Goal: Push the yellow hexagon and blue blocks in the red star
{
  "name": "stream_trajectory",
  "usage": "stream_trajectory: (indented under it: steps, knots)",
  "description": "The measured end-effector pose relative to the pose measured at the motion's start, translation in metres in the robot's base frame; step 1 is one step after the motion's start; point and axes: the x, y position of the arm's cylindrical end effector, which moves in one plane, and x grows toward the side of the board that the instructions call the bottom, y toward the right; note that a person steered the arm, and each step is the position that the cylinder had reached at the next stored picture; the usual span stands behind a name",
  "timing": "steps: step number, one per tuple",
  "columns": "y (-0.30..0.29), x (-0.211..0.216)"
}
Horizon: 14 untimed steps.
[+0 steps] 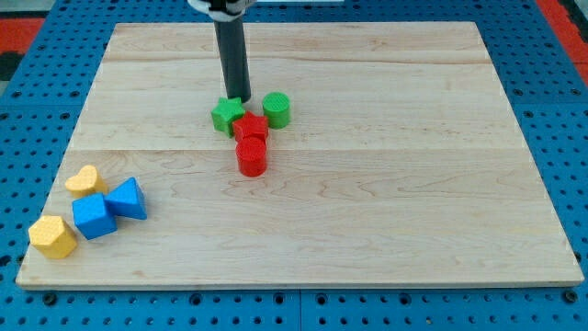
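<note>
Four blocks sit in a cluster at the view's bottom left, well apart from the red star (249, 126) mid-board: the yellow hexagon (52, 237), blue cube (94, 217), blue triangular block (127, 199) and a yellow heart (84, 179). My tip (233, 97) touches the green star (226, 116) beside the red star, so I judge it should circle behind the hexagon and push rightward, sparing the heart. No jaws exist to report; the red star's outline is partly hidden by the red cylinder (251, 156).

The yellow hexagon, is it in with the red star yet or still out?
Out. The yellow hexagon sits at the view's bottom left, far from the red star; my tip is by the green star.
</note>
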Motion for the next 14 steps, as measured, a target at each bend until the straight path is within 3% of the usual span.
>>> stream_trajectory:
  steps: [1, 2, 3, 4, 5, 6, 7, 9, 13, 14]
  knots:
    - [-0.068, -0.035]
    - [-0.149, 0.004]
    - [-0.203, 0.08]
    - [-0.228, 0.097]
    - [-0.228, 0.124]
    - [-0.227, 0.211]
    - [-0.226, 0.259]
    - [-0.197, 0.233]
    - [-0.077, 0.199]
    - [-0.074, 0.258]
